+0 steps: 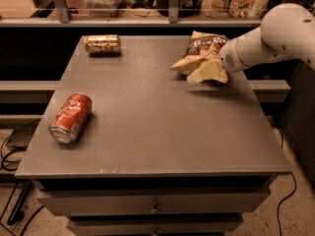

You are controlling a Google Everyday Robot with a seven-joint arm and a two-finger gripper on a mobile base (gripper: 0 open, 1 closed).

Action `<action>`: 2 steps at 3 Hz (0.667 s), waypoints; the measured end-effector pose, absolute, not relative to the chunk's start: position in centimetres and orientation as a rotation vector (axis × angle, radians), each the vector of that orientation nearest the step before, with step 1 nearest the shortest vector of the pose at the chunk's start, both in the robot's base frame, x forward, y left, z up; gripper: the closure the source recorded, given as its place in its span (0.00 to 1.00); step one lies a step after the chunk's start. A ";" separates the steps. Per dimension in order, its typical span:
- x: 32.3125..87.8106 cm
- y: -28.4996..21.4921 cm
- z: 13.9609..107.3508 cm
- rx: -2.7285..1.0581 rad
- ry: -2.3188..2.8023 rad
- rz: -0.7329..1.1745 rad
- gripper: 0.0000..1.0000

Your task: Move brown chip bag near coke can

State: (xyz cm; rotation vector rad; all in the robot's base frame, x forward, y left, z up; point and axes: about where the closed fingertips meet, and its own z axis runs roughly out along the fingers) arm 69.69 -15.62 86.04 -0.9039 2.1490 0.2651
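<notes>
Brown chip bag lying at the far right of the grey table (157,136)

At the near left, the coke can (71,118) is seen lying on its side, well apart from the bag. Farther back on the right, the brown chip bag (203,47) has the gripper at its lower edge, which is still closing on it. At the far left a gold-tan soda can (102,44) is laid on its side.

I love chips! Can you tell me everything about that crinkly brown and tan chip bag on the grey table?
The crinkly brown-and-tan chip bag has white lettering and looks like foil. It lies crumpled near the grey table's far right corner, one tan corner pointing left. The robot's cream gripper is at its near edge, covering part of it.
</notes>
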 end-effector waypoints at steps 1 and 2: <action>70.2 -15.1 86.0 -0.912 2.129 0.264 0.50; 69.9 -15.0 86.8 -0.919 2.101 0.264 0.73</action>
